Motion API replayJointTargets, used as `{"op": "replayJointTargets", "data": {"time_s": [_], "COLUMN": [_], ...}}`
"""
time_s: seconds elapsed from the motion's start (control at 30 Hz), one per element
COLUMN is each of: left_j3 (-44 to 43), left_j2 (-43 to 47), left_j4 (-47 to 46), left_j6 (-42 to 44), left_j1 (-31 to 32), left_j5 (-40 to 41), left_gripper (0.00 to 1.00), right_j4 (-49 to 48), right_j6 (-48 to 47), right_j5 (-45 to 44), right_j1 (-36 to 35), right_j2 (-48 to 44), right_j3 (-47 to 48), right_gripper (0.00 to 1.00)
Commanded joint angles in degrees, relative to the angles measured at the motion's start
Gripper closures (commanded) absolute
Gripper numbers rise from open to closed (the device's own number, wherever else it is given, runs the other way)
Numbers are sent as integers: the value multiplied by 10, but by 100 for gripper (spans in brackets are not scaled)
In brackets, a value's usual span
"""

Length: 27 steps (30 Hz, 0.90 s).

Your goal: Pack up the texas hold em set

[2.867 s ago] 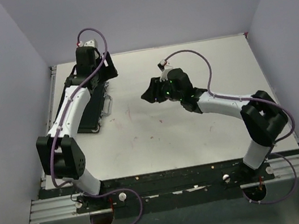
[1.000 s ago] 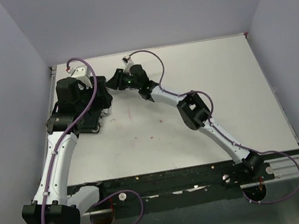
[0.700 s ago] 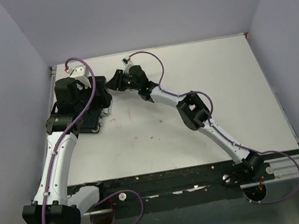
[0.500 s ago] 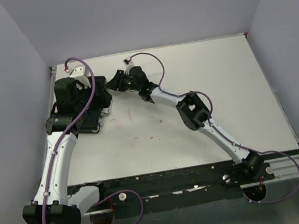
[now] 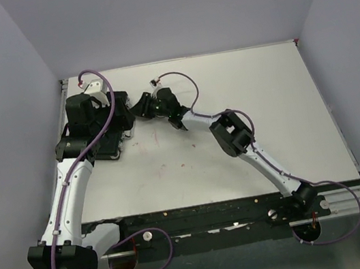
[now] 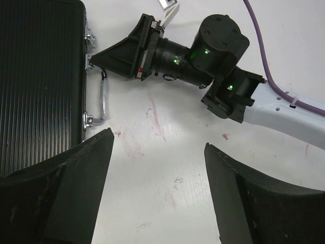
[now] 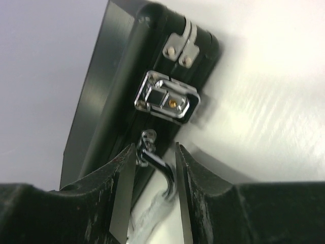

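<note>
**Right gripper.** The right gripper (image 7: 154,148) is shut down to a narrow gap. The chrome handle (image 7: 158,165) of the case (image 7: 127,66) passes through that gap, with one finger on each side of the bar. The bar lies against the inner face of one finger. Contact with the other finger cannot be confirmed. Directly ahead of the fingertips, a chrome latch (image 7: 166,101) sits on the case's side edge. Beyond the latch, a silver corner fitting (image 7: 179,48) wraps the far end of that edge.

**Left gripper.** The left gripper (image 6: 158,142) is spread wide and holds nothing. It hangs above the white table (image 6: 167,193), and only bare, faintly stained surface shows between its two fingers (image 6: 76,183). The case lies off to this gripper's left, partly under its left finger. The handle is ahead and slightly left of that fingertip. The right gripper is farther ahead, with its tip pointing at the far end of the handle.

**Case.** The texas hold em set is a black ribbed case, lid down, lying flat on the table. The handle projects from the side edge that faces both grippers. No chips, dice or discs are visible.
</note>
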<state>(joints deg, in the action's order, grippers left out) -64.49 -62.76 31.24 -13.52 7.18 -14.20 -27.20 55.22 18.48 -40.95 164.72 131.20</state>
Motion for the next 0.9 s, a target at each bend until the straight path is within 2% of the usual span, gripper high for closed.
{"op": "replayJointTargets", "data": {"time_s": [0.0,0.23,0.37,0.63,0.87], "left_j3": [9,16,0,-104,-298], "left_j2": [9,-4,-38,-181,-381], "left_j4": [-14,-29,-23,2,50], "left_j6": [-2,-5,-13,-56,-90], "left_j1": [-7,-19,-22,-30,-30], "left_j5": [1,14,72,99,120], "left_gripper": [15,15,16,22,27], "right_j4": [4,-2,-14,23,107], "right_j6": [-46,-125,-161,-224,-290], "right_j5": [-9,-34,-56,-100,-145], "right_j1": [-6,-6,-4,14,25], "right_j2": [-73,-223,-331,-549,-707], "right_j3": [-90,-243,-361,-583,-687], "right_gripper": [54,53,52,52,52]}}
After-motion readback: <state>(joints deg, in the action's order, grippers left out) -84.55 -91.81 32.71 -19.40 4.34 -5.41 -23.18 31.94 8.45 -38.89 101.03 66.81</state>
